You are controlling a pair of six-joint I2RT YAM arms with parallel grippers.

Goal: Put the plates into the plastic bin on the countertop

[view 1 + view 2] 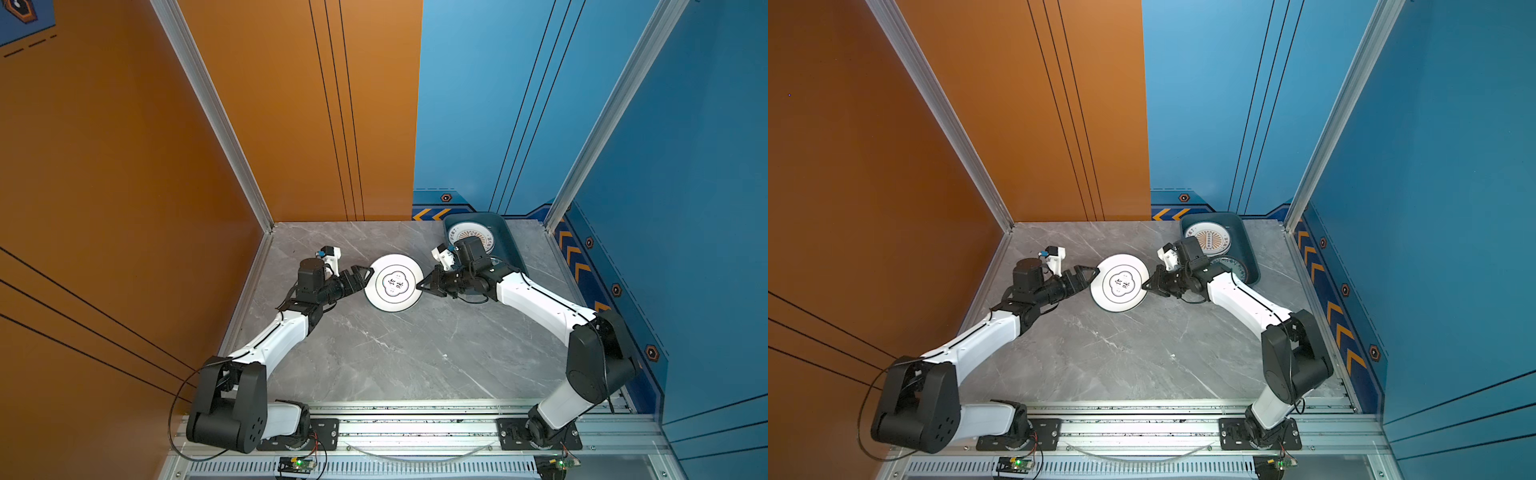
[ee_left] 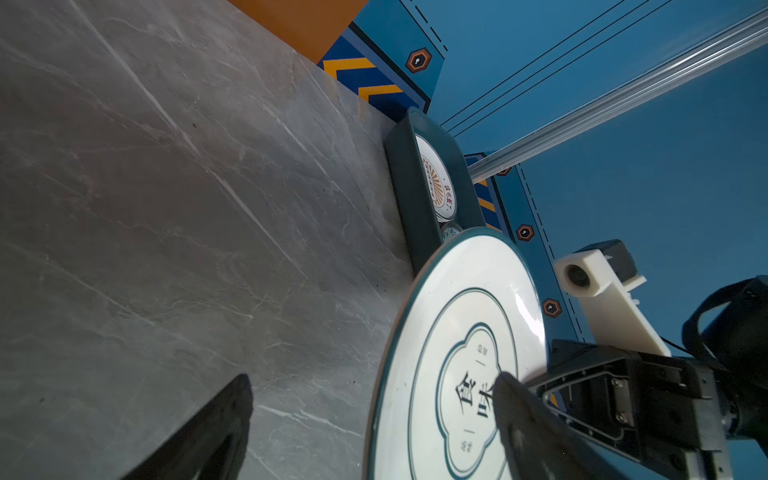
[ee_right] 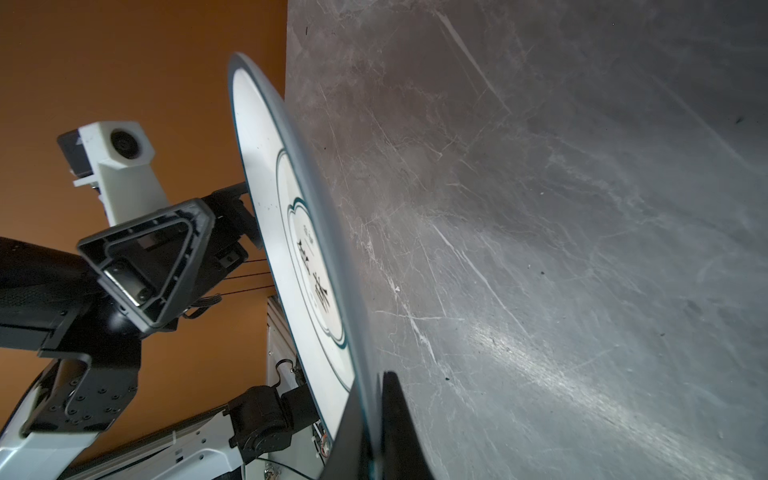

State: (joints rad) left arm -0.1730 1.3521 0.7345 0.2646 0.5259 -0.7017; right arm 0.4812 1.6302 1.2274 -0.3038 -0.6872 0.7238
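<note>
In both top views a white plate (image 1: 394, 283) is clamped by the right gripper (image 1: 419, 286) near the plastic bin (image 1: 506, 233); the left gripper (image 1: 367, 276) is spread.

I read the counter (image 1: 374, 353) as grey marble with white veins. The white plate (image 1: 393, 282) carries a dark green rim, a green ring and a lobed green frame around black characters. The plastic bin (image 1: 510, 244) is dark teal-blue. Inside it I see the sunburst plate (image 1: 473, 237), white with orange rays, and a teal patterned plate (image 1: 1237, 268). The left pincer (image 1: 365, 275) and right pincer (image 1: 420, 286) are black.
</note>
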